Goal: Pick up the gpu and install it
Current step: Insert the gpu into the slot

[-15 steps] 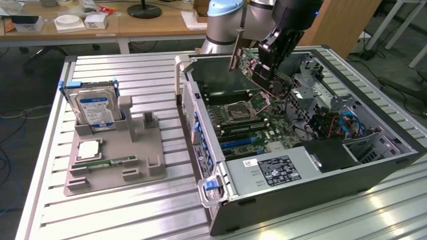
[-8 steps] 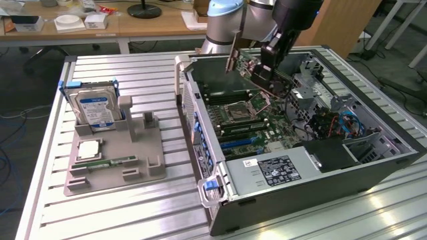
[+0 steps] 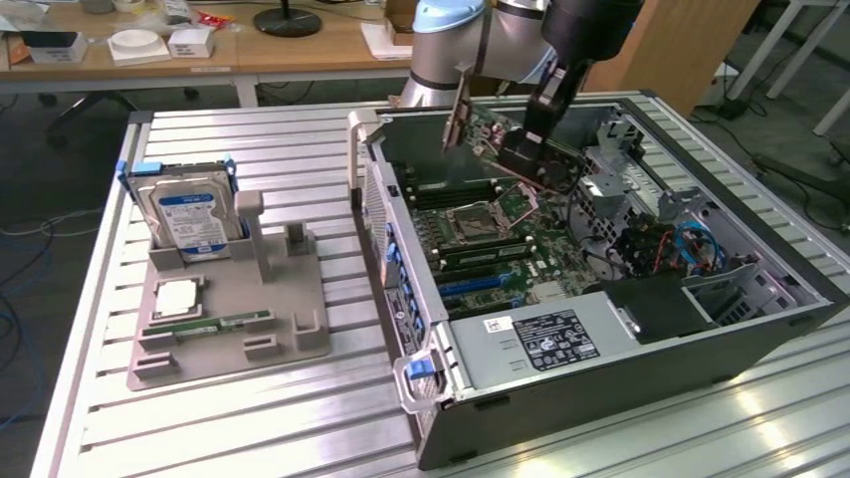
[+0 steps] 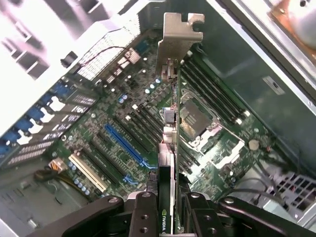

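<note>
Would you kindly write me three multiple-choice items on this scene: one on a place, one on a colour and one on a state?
1. Where is the gpu?
A. lying on the grey stand
B. in the air over the open computer case
C. on the wooden desk

2. What colours are on the label of the hard drive?
A. blue and white
B. red and black
C. all yellow

3. How is the pincer?
A. open and empty
B. shut on the hard drive
C. shut on the gpu

Answers:
1 B: in the exterior view the card hangs above the motherboard.
2 A: the label shows blue and white.
3 C: in the wrist view the fingers clamp both faces of the card.
</note>
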Motion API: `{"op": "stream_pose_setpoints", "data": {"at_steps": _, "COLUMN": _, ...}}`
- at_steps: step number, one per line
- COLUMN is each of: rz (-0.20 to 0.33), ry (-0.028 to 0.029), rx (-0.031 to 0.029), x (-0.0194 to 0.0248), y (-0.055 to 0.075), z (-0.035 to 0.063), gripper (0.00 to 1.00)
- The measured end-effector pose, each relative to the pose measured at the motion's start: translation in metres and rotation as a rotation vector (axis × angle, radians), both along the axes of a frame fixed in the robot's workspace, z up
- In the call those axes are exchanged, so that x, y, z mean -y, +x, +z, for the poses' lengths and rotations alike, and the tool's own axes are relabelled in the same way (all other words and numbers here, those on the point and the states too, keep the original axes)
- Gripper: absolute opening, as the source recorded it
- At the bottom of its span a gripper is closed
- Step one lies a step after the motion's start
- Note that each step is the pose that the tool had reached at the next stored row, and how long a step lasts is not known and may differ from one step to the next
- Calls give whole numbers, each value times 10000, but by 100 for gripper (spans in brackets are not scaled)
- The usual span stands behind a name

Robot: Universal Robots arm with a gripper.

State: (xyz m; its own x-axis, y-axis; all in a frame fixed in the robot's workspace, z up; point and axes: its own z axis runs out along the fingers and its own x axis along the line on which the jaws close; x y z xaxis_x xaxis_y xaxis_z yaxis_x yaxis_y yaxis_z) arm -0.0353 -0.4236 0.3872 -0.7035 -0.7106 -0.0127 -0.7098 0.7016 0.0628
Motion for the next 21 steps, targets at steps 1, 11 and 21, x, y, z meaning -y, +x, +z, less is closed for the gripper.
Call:
{"op": "stream_pose_setpoints", "data": {"at_steps": 1, "rz": 179, "ry": 0, "rx": -1, "x": 0, "y": 0, "z": 0, "gripper": 26}}
{"op": "stream_pose_setpoints", "data": {"at_steps": 11, "rz": 1930, "ry": -1, "rx": -1, "x": 0, "y": 0, "z": -5, "gripper": 26}}
{"op": "stream_pose_setpoints", "data": {"at_steps": 21, "rz": 3739, "ry": 0, "rx": 0, "x": 0, "y": 0, "z": -12, "gripper": 26}}
